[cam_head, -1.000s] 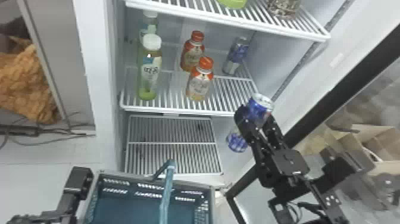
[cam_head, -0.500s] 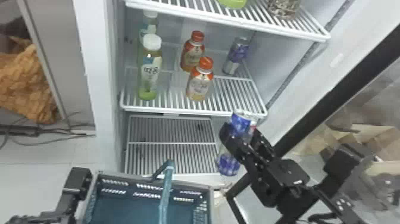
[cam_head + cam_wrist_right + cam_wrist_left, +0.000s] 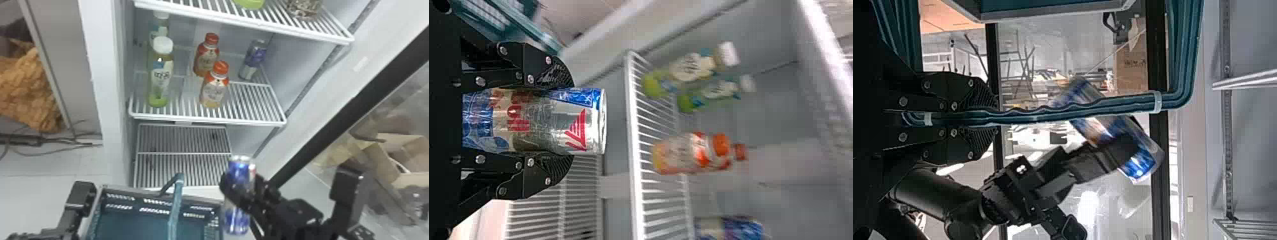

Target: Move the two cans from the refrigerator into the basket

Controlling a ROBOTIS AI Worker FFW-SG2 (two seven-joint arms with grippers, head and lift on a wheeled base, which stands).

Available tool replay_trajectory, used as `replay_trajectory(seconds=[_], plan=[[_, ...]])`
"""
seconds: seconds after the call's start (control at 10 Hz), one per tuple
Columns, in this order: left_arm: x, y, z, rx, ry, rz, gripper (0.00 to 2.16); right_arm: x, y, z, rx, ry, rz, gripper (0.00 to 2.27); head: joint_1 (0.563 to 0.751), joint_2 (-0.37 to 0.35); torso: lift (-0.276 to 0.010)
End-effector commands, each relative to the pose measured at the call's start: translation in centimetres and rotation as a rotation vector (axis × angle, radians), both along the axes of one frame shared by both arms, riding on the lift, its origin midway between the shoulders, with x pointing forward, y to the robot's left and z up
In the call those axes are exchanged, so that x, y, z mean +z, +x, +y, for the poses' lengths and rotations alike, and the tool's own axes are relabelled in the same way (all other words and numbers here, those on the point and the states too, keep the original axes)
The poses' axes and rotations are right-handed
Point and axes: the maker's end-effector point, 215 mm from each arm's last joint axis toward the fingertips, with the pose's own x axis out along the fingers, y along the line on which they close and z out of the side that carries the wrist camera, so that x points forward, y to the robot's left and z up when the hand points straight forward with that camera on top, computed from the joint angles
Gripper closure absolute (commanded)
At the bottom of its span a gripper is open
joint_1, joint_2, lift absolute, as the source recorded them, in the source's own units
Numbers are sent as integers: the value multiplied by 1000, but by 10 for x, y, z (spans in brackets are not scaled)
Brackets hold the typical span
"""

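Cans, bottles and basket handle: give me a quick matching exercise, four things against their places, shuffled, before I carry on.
1. Blue can
2. Basket handle
3. Purple can
4. White-capped bottles

A. Left side of the shelf
B. Held by the left gripper
C. Right side of the shelf
D. Held by the right gripper

Pairs: 1-D, 2-B, 3-C, 4-A

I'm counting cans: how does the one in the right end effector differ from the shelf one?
The held can is gripped by the right end effector; the shelf can stands on the wire shelf. The held can is outside the refrigerator, the shelf can inside. The held can is blue and silver; the shelf can looks purple and silver. Neither lies in the basket.
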Motion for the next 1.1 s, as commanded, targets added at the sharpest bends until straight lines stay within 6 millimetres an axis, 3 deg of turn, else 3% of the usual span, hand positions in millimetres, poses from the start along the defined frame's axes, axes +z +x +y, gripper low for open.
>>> replay_trajectory(seconds=[0.0,0.2,0.8,1.0], plan=[[0,-3,1,-9,2,5,1210,-15,-23,12,46,-15,102,886,695,-350,-266],[0,-3,1,-9,2,5,1210,-32,-42,20,75,-15,194,886,695,-350,-266],[0,-3,1,-9,1,5,1210,-68,-49,35,121,41,288,845,695,-350,-266],[0,-3,1,-7,0,7,1210,-68,-48,34,119,38,285,357,695,-350,-266]])
